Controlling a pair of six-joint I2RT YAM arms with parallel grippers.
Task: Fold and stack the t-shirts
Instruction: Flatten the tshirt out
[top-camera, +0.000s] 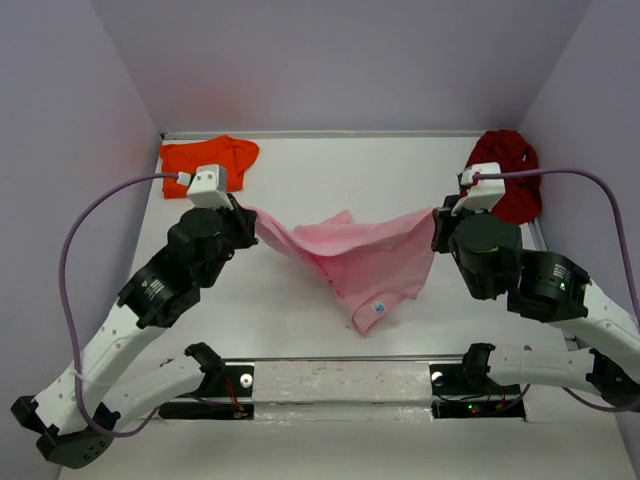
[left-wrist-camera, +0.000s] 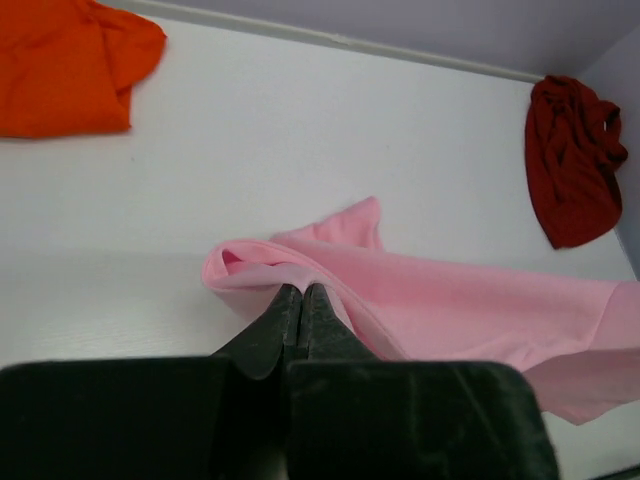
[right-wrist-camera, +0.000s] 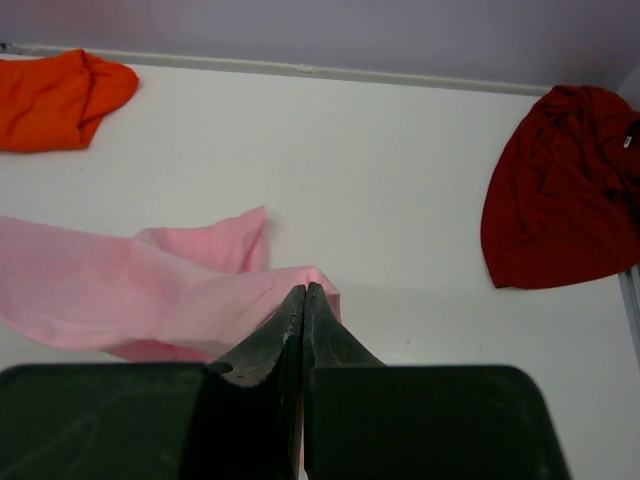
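We count three t-shirts and two grippers; the orange t-shirt (top-camera: 208, 155) lies bunched in the far left corner; our left gripper (left-wrist-camera: 302, 300) is clenched on one edge of the pink t-shirt (top-camera: 365, 255), our right gripper (right-wrist-camera: 303, 298) on the opposite edge, stringing it between them, likely to spread it for folding; the dark red t-shirt (top-camera: 505, 170) lies crumpled far right.

wears white shells low on the left arm (top-camera: 100, 355) and right arm (top-camera: 605, 310), fat black round joints above (a green light on the right one). trails a purple cable (top-camera: 70, 250) per side to a white wrist box (top-camera: 207, 182); ends in dark tapered fingers (left-wrist-camera: 275, 330).
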